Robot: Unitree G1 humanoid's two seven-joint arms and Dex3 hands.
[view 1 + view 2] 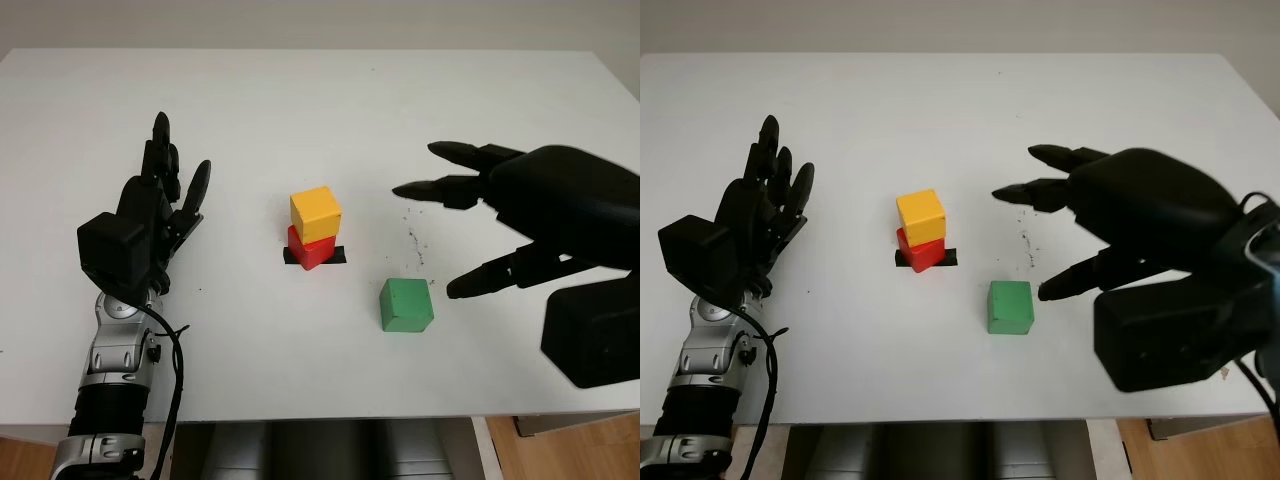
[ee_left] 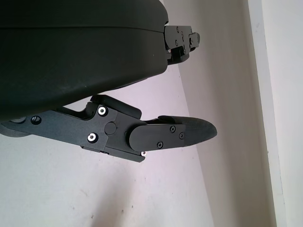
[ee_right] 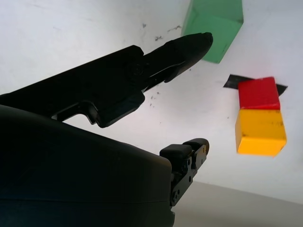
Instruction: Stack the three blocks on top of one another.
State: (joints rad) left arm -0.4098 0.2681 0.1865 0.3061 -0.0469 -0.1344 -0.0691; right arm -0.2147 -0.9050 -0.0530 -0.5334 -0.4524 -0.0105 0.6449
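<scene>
Nearest you, the green block (image 1: pixel 406 305) sits alone on the white tabletop (image 1: pixel 300 110) — a matte, square-edged cube, the last one to go up. Your right hand (image 1: pixel 470 225) hovers just beside and above it, open and holding nothing, fingertips angled as if to straddle it. A little farther, the yellow block (image 1: pixel 316 213) rests on the red block (image 1: pixel 310 246), slightly skewed, over a strip of black tape (image 1: pixel 337 257) — likely the stacking mark. Your left hand (image 1: pixel 165 205) waits open, well apart at the left.

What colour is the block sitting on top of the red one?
Yellow. The yellow block sits on the red block; clearest in the left eye view.
</scene>
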